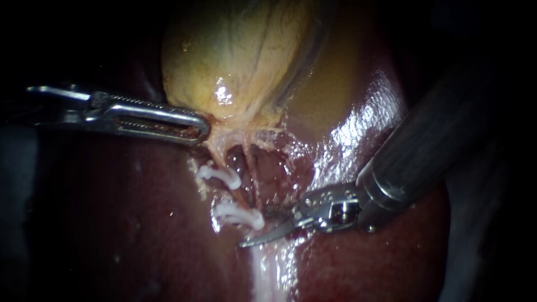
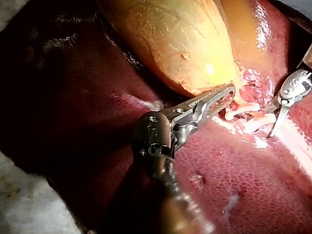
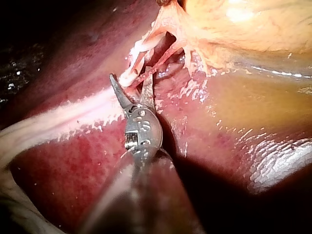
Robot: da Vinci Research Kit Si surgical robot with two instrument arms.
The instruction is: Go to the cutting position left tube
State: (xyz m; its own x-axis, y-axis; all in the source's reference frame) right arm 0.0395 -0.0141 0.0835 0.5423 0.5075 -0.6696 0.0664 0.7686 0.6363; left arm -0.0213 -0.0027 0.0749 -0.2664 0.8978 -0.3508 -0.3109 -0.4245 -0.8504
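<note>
Left tube (image 1: 238, 197) hangs down from the neck of the gallbladder (image 1: 235, 56), roughly mid-scene in the endoscope view, running over the dark red liver (image 1: 112, 223).

Going left to right: the left instrument (image 1: 197, 130) comes in flat from the left. Its long slotted pincer is closed tight on the pale tissue at the gallbladder's bottom edge, right where the tubes start.

Just past that is the left tube itself, with two white clips across it, an upper clip (image 1: 221, 174) and a lower clip (image 1: 240, 216), and a short bare stretch between them. Beside it on the right is a second, redder strand (image 1: 250, 173), with a window of dark tissue between the two.

Then the right instrument (image 1: 262, 228) comes down from the upper right. Its pincer is really a pair of thin curved blades, parted a bit and holding nothing. The lower blade's tip sits just under the lower clip. The right wrist view shows that clip's end just ahead of the gap between the blades, not pinched.
</note>
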